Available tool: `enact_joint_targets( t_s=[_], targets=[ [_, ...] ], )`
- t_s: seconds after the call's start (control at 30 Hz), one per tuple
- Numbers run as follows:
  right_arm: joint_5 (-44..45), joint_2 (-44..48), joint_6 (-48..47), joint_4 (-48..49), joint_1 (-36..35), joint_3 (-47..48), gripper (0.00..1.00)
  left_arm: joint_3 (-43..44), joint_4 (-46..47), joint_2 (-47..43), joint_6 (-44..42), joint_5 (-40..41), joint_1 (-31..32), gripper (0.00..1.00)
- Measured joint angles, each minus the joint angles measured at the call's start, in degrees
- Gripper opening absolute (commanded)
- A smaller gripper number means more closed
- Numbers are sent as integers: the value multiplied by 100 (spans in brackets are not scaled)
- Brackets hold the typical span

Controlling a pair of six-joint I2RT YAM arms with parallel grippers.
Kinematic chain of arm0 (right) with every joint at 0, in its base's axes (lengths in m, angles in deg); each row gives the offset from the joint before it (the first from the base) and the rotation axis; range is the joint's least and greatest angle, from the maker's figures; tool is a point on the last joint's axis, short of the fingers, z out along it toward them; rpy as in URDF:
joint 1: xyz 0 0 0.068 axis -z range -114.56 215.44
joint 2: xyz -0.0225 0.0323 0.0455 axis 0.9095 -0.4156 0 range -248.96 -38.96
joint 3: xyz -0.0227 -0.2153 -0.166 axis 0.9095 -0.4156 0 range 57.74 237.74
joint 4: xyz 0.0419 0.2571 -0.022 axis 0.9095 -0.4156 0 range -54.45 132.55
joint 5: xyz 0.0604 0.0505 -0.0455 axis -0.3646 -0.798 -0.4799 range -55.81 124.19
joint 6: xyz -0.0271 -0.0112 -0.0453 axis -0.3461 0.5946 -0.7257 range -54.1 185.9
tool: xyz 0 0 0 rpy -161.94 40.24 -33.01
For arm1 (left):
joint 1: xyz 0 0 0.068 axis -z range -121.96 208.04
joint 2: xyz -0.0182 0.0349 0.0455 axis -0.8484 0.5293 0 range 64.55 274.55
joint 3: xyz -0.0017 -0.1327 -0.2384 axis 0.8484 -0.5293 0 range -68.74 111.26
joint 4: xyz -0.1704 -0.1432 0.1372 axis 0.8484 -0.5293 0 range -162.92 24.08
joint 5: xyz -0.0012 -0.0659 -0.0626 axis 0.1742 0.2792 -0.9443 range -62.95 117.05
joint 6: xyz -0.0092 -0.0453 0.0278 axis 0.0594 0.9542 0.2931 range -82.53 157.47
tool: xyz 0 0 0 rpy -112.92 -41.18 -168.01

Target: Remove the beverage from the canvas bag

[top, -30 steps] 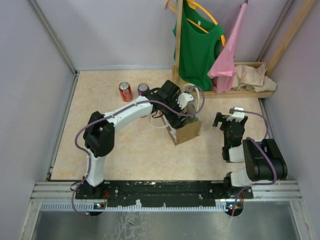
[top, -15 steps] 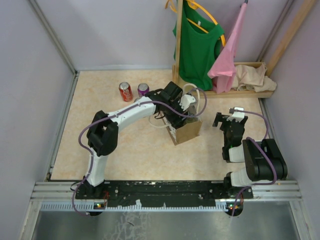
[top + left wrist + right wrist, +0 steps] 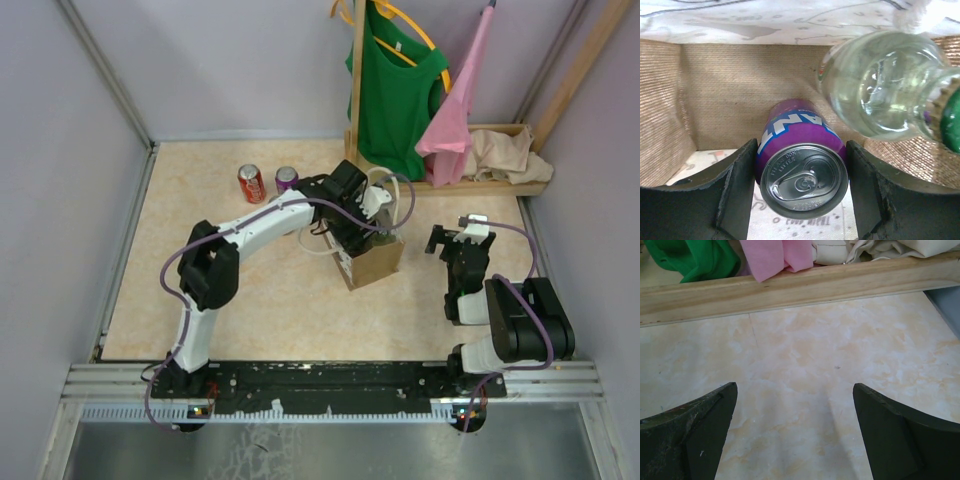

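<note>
Two white rope handles loop over the canvas bag, a small boxy tan tote standing mid-desk. Inside it a purple soda can stands upright, with a clear bottle leaning over it. The left arm reaches forward with its wrist bent down, so the left claw is inside the bag, both fingers pressed against the can's sides, gripping it. The right claw hovers spread wide over bare desk, right of the bag. Since a second ago the left elbow has edged toward the bag and its claw has sunk lower; the right arm has not moved.
</note>
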Motion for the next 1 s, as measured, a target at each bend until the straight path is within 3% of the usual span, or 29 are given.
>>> enact_joint_targets(
  t_s=[1.0],
  targets=[
    [0,0,0,0,0,0,99,1958,-1292,24,-101,393,-212,0]
  ],
)
